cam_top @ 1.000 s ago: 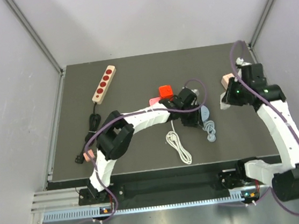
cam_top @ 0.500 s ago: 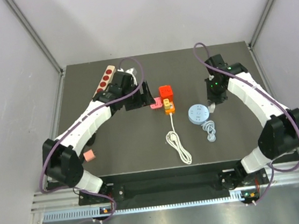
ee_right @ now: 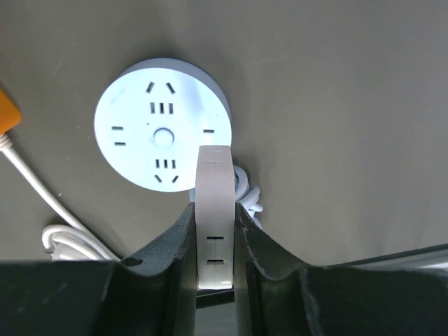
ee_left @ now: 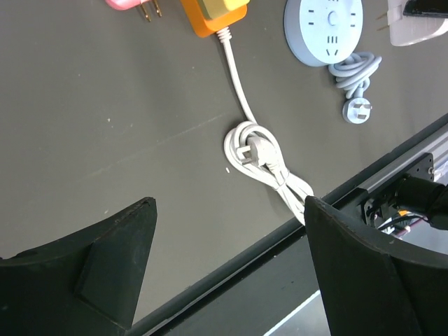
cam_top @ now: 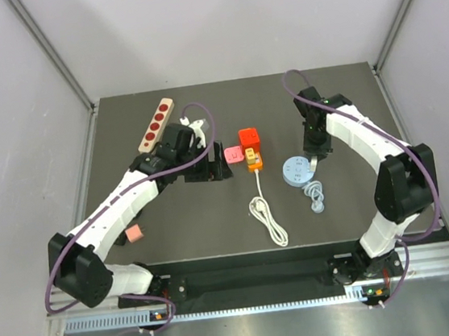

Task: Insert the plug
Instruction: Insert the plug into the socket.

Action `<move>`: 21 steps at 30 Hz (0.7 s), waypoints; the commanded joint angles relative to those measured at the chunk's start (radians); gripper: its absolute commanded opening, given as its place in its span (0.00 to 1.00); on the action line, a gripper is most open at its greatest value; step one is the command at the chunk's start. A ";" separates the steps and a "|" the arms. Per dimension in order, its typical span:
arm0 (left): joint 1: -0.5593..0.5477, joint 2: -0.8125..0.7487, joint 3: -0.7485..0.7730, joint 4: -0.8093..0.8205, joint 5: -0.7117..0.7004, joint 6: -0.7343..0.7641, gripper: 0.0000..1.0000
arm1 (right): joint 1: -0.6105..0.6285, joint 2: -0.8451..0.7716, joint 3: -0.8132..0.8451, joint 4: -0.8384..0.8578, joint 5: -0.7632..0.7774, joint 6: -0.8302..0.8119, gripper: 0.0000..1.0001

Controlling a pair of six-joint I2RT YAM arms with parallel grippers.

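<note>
Left gripper (cam_top: 216,167) now stands clear of the red cube, off to its left beside a pink plug (cam_top: 231,154); a second back it reached over the table's centre with jaws closer together; they have since spread wide and hold nothing. The red cube stands at the far end of the orange power strip (cam_top: 252,161), touching it, with nothing gripping it, though how deep it seats, if at all, cannot be told from above; the plug is still held in the right gripper, not yet inserted. Right gripper (ee_right: 213,210) is pinched tight on the white plug (ee_right: 213,178), hanging at the right edge of the round pale-blue socket (ee_right: 162,133); it has come in from the table's right side.

Materials: the plug is narrow and white; the strip is orange moulded plastic; its white cord (ee_left: 262,150) is smooth and rubbery, bundled in a loose coil; the socket is a flat matte disc with slotted holes; the table (ee_left: 105,105) is dark, matte, faintly scuffed.
</note>
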 commanded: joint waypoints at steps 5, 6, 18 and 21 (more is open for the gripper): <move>0.002 -0.035 -0.022 0.046 0.029 0.023 0.90 | 0.011 0.002 -0.044 0.098 0.039 0.080 0.00; 0.003 -0.038 -0.025 0.047 0.030 0.023 0.90 | 0.011 0.013 -0.044 0.101 0.034 0.082 0.00; 0.000 -0.052 -0.029 0.050 0.026 0.024 0.90 | 0.008 0.062 -0.047 0.130 0.029 0.080 0.00; 0.000 -0.050 -0.031 0.052 0.027 0.024 0.90 | 0.004 0.068 -0.049 0.138 0.031 0.077 0.00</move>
